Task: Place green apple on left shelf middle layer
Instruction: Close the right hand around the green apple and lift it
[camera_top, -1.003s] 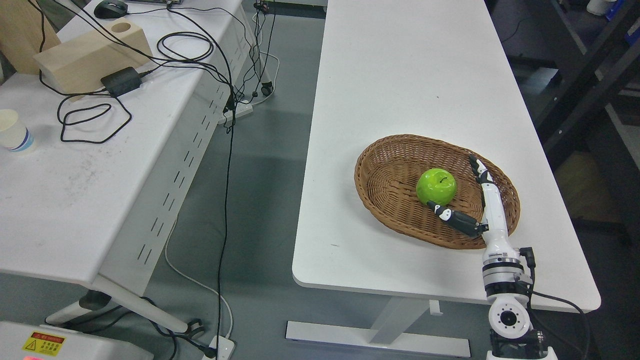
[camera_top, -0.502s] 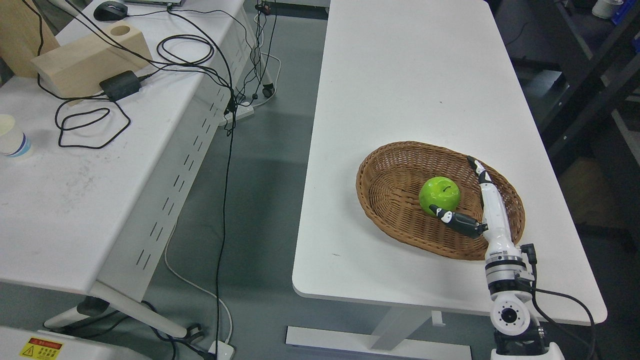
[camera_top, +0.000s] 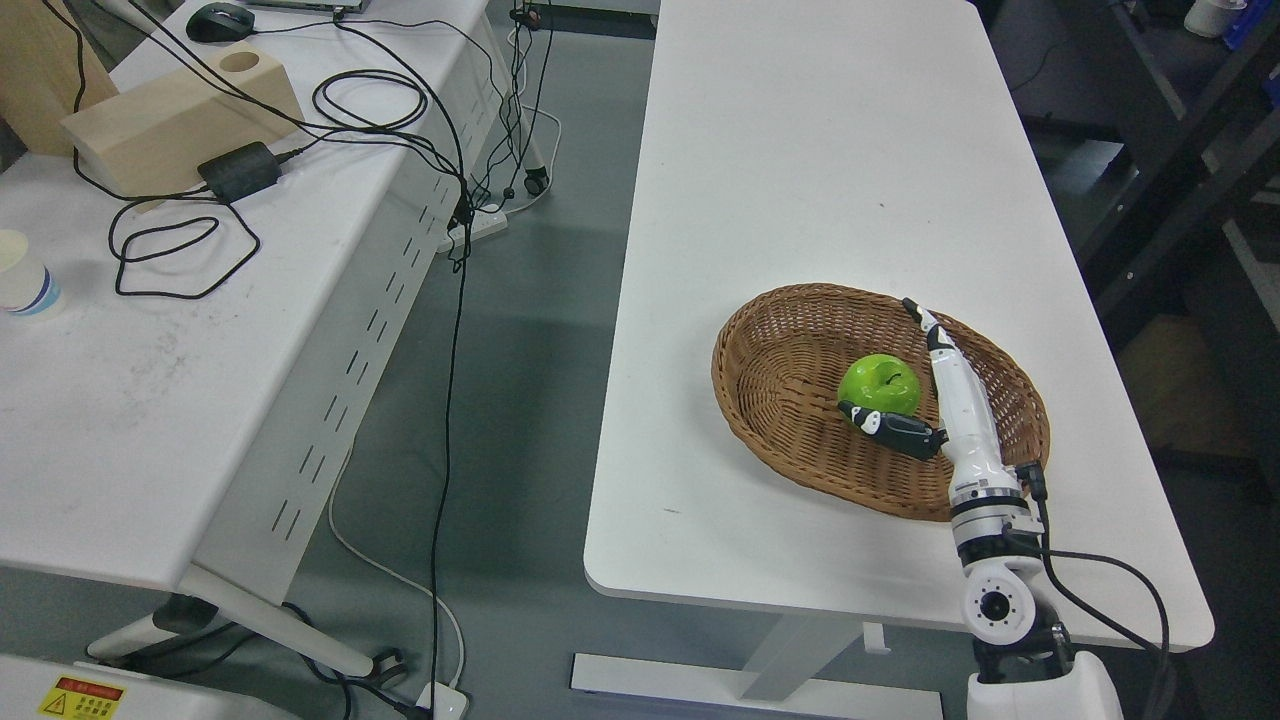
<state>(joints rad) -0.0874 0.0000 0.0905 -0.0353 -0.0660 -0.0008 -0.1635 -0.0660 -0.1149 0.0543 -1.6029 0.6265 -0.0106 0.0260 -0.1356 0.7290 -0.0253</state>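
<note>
A shiny green apple lies in a brown wicker basket on the white table. My right hand reaches in from the lower right and sits over the basket, spread open around the apple. Its thumb lies along the apple's near side, and the straight fingers run along the apple's right side. Whether they touch the apple is unclear. Dark shelving shows in this view. My left arm is out of view.
A second white table stands at the left, bearing a wooden block, a black adapter with looped cables, a paper cup and a mouse. Grey floor separates the tables. Dark racking stands at the right.
My right hand has moved forward and left, still spread open around the apple, with the fingers now reaching past its right side. The camera shifted slightly in the first half second.
</note>
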